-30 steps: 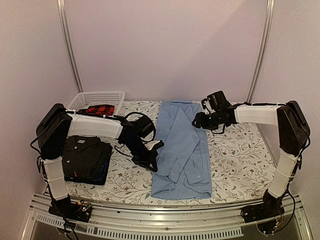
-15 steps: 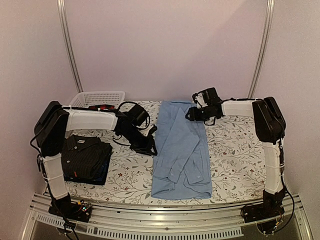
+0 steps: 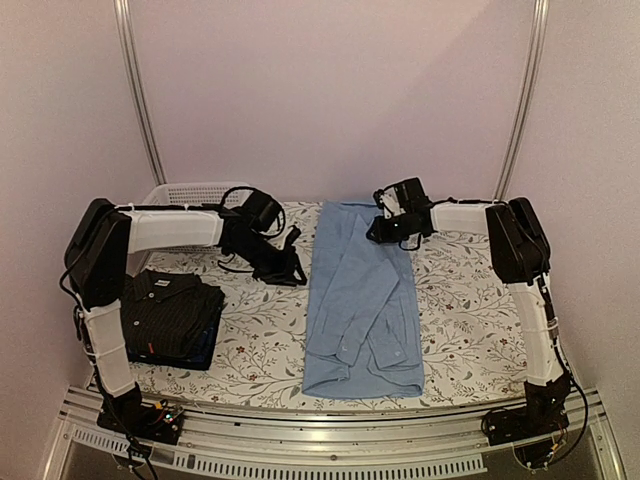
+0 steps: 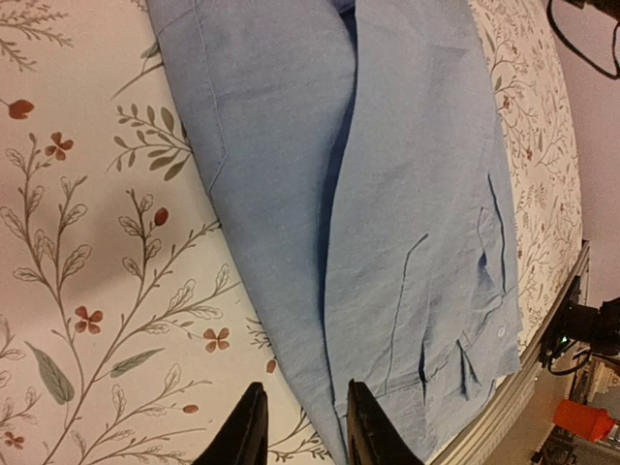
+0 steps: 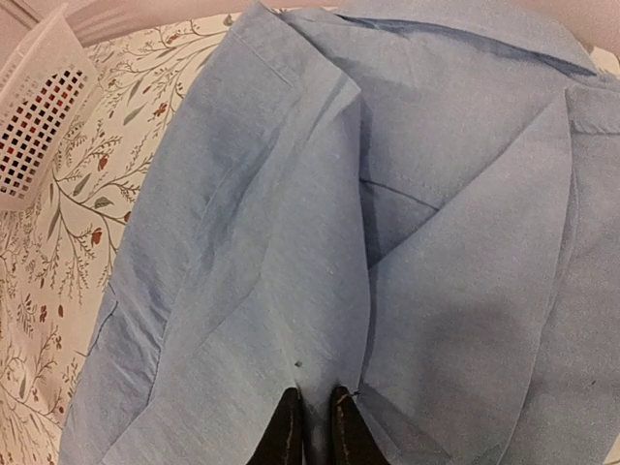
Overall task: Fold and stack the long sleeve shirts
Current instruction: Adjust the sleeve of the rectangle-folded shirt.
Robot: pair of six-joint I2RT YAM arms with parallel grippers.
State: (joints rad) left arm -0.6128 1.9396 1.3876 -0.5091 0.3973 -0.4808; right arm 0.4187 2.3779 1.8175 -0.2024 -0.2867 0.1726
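A light blue long sleeve shirt point(image 3: 360, 300) lies lengthwise on the middle of the table, its sleeves folded inward. My right gripper point(image 3: 378, 232) sits on the far right part of it, near the collar. In the right wrist view, that right gripper point(image 5: 312, 428) is shut on a small ridge of this blue shirt point(image 5: 291, 242). My left gripper point(image 3: 292, 268) hovers by the shirt's left edge. The left wrist view shows it point(image 4: 302, 431) open, with the shirt's edge point(image 4: 320, 320) below the gap. A folded black pinstriped shirt point(image 3: 170, 312) rests on a dark navy one point(image 3: 205, 348) at the near left.
A white lattice basket point(image 3: 195, 192) stands at the back left corner, also seen in the right wrist view point(image 5: 39, 116). The floral tablecloth point(image 3: 470, 310) covers the table. A metal rail point(image 3: 320, 440) runs along the near edge.
My right gripper moved left onto the shirt's far right part and shut on the cloth. My left gripper travelled away from the near edge along the shirt's left side and opened.
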